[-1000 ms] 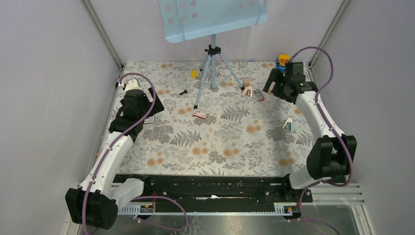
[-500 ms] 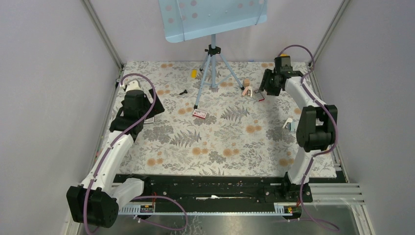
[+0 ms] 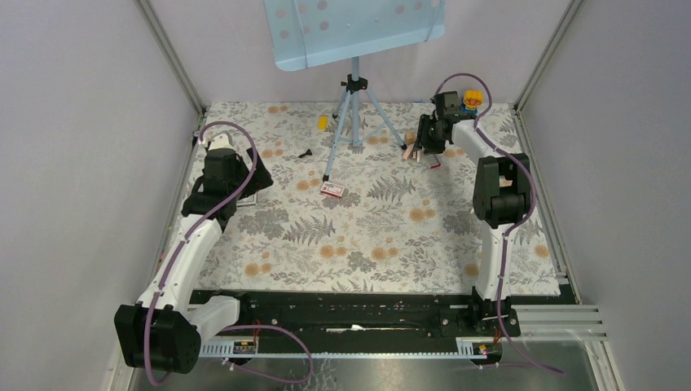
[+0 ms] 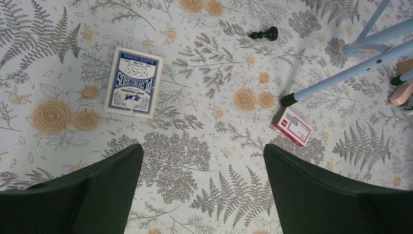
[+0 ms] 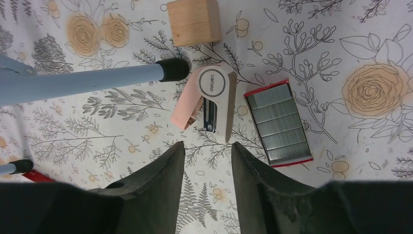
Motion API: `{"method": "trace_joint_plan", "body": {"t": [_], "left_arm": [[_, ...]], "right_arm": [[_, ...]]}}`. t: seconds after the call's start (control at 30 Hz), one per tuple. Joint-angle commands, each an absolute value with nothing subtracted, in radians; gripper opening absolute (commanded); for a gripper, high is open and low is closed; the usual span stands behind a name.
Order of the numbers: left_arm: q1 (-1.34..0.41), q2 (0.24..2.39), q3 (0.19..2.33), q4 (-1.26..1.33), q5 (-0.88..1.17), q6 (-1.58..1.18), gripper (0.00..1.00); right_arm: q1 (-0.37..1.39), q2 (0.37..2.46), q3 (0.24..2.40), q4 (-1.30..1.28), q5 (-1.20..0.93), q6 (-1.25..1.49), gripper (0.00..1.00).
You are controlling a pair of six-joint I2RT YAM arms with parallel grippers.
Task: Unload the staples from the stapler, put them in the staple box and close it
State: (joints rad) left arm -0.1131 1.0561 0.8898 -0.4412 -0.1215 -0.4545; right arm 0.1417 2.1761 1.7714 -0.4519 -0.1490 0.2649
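Stapler (image 5: 209,105) lies hinged open, far right on the bench (image 5: 341,39), just beside the tripod foot (image 5: 173,69) and a tray of spare staple blocks (image 5: 278,124); right tool (image 5: 204,158) hangs just near of it, part-spread, pinching nothing; left tool (image 4: 202,156) wide spread, empty, at left. Likely risk: stapler lies skewed to that narrow gap, so closing could catch one half and shove it into foot or tray. Right wrist shows dark staples (image 5: 210,116) in the channel; top view only a pale fleck.
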Motion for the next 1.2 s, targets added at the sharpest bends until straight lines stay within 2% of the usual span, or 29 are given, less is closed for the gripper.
{"method": "trace_joint_plan", "body": {"t": [0.0,0.23,0.4,0.73,1.17], "left_arm": [[-0.104,1.057,0.885,-0.385,-0.092,-0.465,0.99],[-0.094,1.057,0.885,-0.383,-0.087,-0.465,0.99],[-0.087,1.064,0.885,-0.381,-0.074,-0.466,0.99],[-0.076,1.067,0.884,-0.379,-0.065,-0.468,0.99],[-0.069,1.068,0.883,-0.378,-0.06,-0.469,0.99]], "right_arm": [[0.151,2.201,1.816,-0.422,-0.152,0.249,0.46],[0.152,2.223,1.81,-0.419,-0.125,0.238,0.42],[0.153,2.24,1.815,-0.42,-0.1,0.227,0.35],[0.153,2.291,1.856,-0.437,-0.102,0.213,0.31],[0.158,2.261,1.807,-0.417,-0.126,0.206,0.06]]}}
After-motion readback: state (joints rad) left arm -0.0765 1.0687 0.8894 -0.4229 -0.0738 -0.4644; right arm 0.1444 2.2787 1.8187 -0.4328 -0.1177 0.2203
